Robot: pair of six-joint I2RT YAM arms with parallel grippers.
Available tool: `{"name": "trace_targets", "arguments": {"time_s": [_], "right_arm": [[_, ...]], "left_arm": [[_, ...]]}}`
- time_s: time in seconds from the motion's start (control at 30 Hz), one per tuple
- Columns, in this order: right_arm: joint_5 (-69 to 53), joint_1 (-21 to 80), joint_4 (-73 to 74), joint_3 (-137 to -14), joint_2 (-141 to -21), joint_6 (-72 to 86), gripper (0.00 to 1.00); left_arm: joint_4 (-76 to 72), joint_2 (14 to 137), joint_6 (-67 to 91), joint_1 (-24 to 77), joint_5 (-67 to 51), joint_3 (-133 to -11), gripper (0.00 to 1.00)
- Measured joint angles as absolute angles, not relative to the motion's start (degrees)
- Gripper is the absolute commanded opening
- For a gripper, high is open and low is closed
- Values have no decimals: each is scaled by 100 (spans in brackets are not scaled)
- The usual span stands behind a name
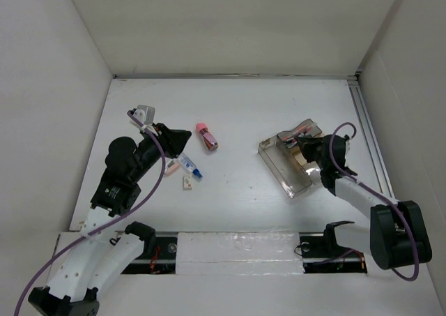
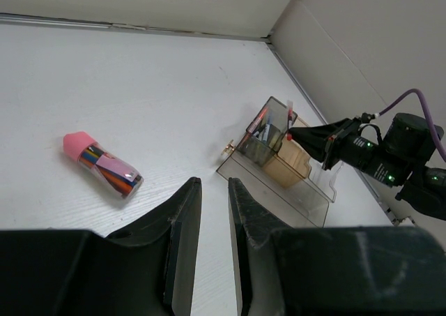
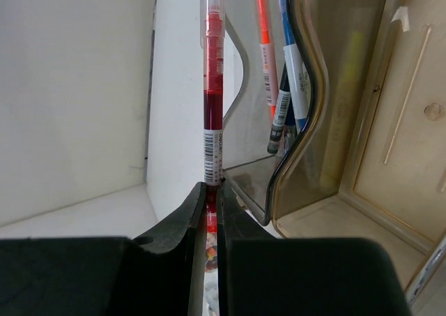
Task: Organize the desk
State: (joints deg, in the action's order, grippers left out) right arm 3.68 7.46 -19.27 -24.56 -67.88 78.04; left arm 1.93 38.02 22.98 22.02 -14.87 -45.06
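Observation:
The white desk (image 1: 244,107) holds a clear plastic organizer tray (image 1: 284,168) at the right. My right gripper (image 1: 304,146) is shut on a red pen (image 3: 212,86) and holds it over the tray's far end, beside the compartment with several pens (image 3: 286,72). In the left wrist view the right gripper (image 2: 300,134) is at the tray (image 2: 279,166). My left gripper (image 1: 182,140) hovers left of centre, jaws slightly apart and empty (image 2: 209,183). A pink-capped tube of coloured items (image 1: 207,136) lies just right of it and also shows in the left wrist view (image 2: 104,164).
A small blue-and-white item (image 1: 190,167), a small white block (image 1: 187,182) and a pinkish item (image 1: 171,168) lie under the left arm. White walls enclose the desk. A metal rail (image 1: 369,134) runs along the right edge.

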Motion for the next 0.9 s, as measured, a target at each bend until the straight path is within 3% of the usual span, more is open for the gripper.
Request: {"name": "trace_targets", "arguments": {"time_s": [0.23, 0.33, 0.37, 0.7, 0.83, 0.9], "right_arm": [[475, 867, -2067, -2469, -7210, 7804, 2], [478, 886, -2132, -2502, -7472, 7832, 7], [489, 908, -2150, -2517, -7500, 7830, 14], [687, 1059, -2049, -2541, -7284, 7760, 33], [805, 1114, -1898, -2547, -6938, 7660, 34], [862, 1179, -1804, -2574, -6713, 7550, 26]], "left_arm": [[191, 3809, 2298, 2202, -1503, -4506, 19], [191, 3813, 2298, 2202, -1503, -4506, 19], [191, 3813, 2298, 2202, -1500, -4506, 19], [191, 3811, 2298, 2202, -1503, -4506, 19], [191, 3806, 2298, 2202, -1500, -4506, 19], [191, 3809, 2298, 2202, -1503, -4506, 19]]}}
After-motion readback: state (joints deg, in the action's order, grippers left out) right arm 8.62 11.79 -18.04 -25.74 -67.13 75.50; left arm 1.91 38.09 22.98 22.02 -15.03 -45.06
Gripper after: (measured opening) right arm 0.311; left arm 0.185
